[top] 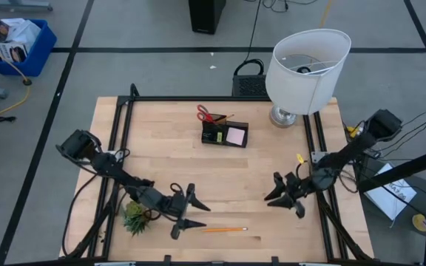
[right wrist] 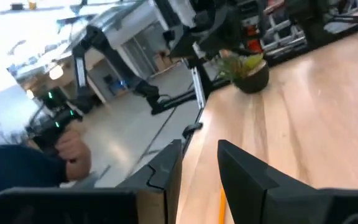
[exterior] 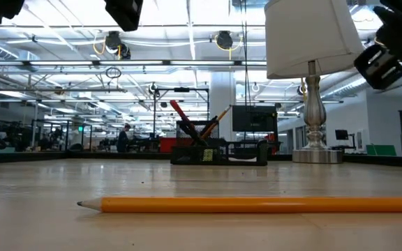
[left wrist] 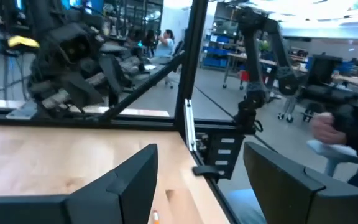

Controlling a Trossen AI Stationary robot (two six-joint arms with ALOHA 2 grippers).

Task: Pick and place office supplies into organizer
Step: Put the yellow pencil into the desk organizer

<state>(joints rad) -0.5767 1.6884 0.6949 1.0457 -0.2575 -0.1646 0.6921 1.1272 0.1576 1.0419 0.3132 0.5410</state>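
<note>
The black organizer [top: 225, 134] stands at the table's middle, toward the far edge. Red-handled scissors [top: 206, 114] and a pencil [exterior: 222, 116] stick out of it, handles up and leaning, and a pink sticky-note pad [top: 235, 136] sits in one compartment. An orange pencil [top: 224, 230] lies flat near the table's near edge, seen close in the low view [exterior: 257, 204]. My left gripper [top: 198, 215] is open, just left of that pencil and above it. My right gripper [top: 274, 191] is open, to the pencil's right and farther in. Neither touches anything.
A white-shaded lamp [top: 305, 70] stands at the far right corner, on its metal base [exterior: 316, 150]. A small green potted plant [top: 135, 216] sits near the left arm at the near left. A black frame [top: 124, 111] rims the table. A person's hand [right wrist: 73, 149] shows beyond the table.
</note>
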